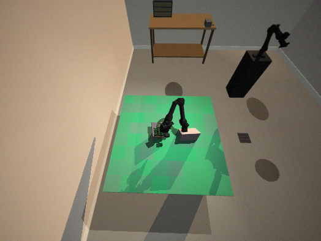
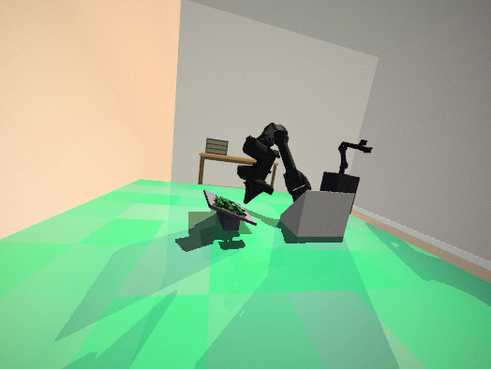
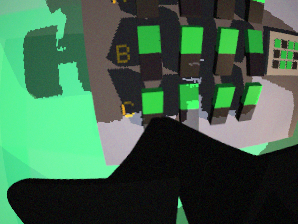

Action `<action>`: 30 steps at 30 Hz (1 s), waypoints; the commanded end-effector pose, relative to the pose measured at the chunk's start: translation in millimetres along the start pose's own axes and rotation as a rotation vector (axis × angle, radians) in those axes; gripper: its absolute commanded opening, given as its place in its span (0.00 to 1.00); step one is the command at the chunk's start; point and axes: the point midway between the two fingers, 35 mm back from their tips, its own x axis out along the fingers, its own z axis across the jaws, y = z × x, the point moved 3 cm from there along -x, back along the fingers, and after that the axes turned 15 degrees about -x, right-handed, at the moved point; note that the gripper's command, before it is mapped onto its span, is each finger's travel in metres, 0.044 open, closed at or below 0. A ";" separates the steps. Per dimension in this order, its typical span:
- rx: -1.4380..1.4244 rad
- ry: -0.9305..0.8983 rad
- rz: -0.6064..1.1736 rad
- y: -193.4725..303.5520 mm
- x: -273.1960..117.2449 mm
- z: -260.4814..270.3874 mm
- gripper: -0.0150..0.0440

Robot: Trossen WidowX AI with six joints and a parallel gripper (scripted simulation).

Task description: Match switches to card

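Observation:
The switch panel (image 2: 249,221) (image 3: 97,85) is a tilted board with rows of green and dark rocker switches. In the wrist view, row B shows four switches, the first a green-topped switch (image 3: 149,40). In row C the first switch (image 3: 152,101) has its near half partly hidden by the fingertips. Row A is mostly cut off at the top. Which halves are raised is hard to tell. The small card (image 3: 284,52) shows green and dark squares at the right edge, partly cut off. My gripper (image 3: 160,125) (image 2: 246,201) is shut and empty, above the panel's near part.
The arm's pale base block (image 1: 189,136) (image 2: 323,215) stands close to the panel on the green patchwork surface (image 1: 171,171) (image 2: 187,281). A wooden table (image 1: 184,21) and a second arm on a black pedestal (image 1: 248,74) stand farther back.

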 end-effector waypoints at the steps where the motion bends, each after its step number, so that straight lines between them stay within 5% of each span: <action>1: -0.003 0.002 -0.003 -0.5 3.8 0.0 0.25; 30: -0.002 0.003 -0.003 -1.1 27.1 -0.4 0.25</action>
